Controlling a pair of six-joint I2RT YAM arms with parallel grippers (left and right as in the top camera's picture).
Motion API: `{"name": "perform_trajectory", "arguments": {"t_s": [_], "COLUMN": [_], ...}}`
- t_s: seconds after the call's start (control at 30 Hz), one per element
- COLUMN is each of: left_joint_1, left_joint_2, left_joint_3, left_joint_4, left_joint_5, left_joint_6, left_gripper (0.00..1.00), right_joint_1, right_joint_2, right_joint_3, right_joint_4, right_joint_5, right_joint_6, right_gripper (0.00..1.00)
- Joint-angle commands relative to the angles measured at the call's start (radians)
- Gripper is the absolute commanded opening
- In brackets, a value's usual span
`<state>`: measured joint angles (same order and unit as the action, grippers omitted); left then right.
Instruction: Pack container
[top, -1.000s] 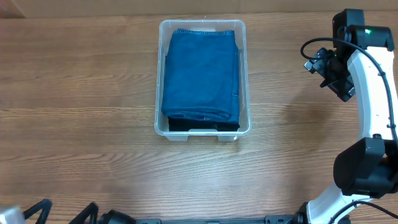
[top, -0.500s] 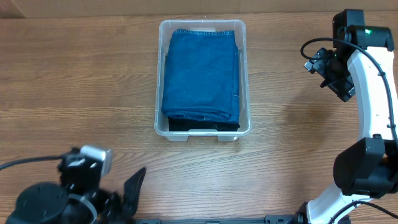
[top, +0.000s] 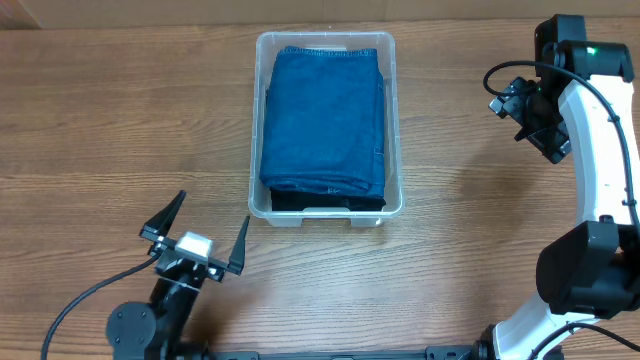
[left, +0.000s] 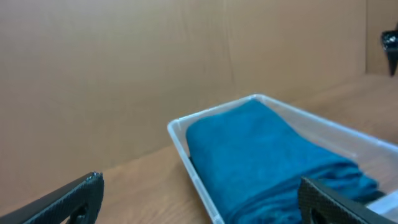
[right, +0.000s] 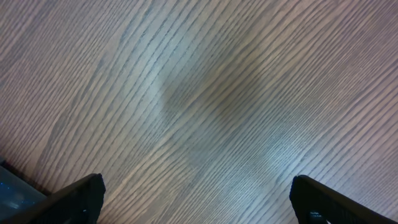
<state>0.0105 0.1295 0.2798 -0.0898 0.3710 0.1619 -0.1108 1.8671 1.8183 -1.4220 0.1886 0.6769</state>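
Note:
The clear plastic container (top: 258, 120) stands at the table's middle back, holding a folded blue cloth (top: 325, 115) over a dark item. In the left wrist view the container's rim (left: 186, 146) and the blue cloth (left: 261, 155) lie ahead and to the right. My left gripper (top: 197, 232) is open and empty, just in front of the container's near left corner. My right gripper (top: 528, 108) is open and empty, held over bare wood far to the right of the container; its wrist view shows only wood grain between the fingers (right: 198, 199).
The wooden table (top: 120, 130) spreads on both sides of the container. A brown board wall (left: 124, 62) stands behind it. The right arm (top: 600, 190) runs along the right edge.
My left arm has come up from the table's front left edge towards the container's near left corner, its fingers now spread. The right arm, container and cloth have not moved.

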Motion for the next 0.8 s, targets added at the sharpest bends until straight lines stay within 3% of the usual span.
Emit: {"name": "perform_trajectory", "arguments": {"t_s": [0.0,0.27,0.4,0.77], "left_joint_1": [0.018,0.024,0.024,0.024], "left_joint_2": [-0.071,-0.127,-0.127,-0.125], "left_joint_3": [-0.097,-0.272,-0.275,-0.275], "left_joint_4": [0.104,0.177,0.021,0.027], "left_joint_5": [0.000,-0.070,-0.216,-0.222], "left_joint_6": [0.018,0.018,0.014,0.017], "left_gripper": [1.00,1.00,1.00,1.00], "right_joint_1": [-0.003,-0.003,-0.003,-0.003], "right_joint_2": [-0.019,-0.019,-0.019,-0.019], "right_joint_3": [0.000,0.000,0.000,0.000], "right_joint_4": [0.004,0.004,0.004,0.004], "right_joint_5": [0.013,0.013,0.013,0.013], "right_joint_6": [0.005,0.005,0.005,0.005], "right_gripper": [1.00,1.00,1.00,1.00]}}
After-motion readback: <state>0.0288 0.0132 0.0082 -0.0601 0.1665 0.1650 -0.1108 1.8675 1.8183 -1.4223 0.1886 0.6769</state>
